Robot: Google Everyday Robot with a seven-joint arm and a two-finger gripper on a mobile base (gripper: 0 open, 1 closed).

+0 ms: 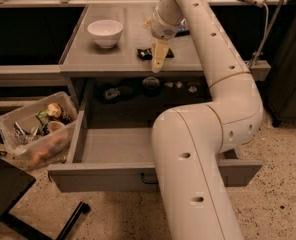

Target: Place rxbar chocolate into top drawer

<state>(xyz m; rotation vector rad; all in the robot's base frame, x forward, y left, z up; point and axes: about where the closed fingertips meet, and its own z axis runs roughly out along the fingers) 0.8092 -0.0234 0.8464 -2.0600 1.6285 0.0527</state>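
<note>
Arm bent over the counter, top drawer open below

The white arm (203, 149) is seen crossing the open top drawer (100, 176). A bowl (105, 32) is set on the counter (103, 59). The gripper (159, 58) is held down over the rxbar chocolate (144, 54) near the counter's front edge. It is open.

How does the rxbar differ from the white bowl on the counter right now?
The rxbar chocolate is dark and lies flat; the bowl is white, round and upright. The bar is smaller than the bowl. The gripper is at the bar and hides part of it; the bowl sits apart, in full view. Both rest on the grey counter above the open top drawer.
</note>
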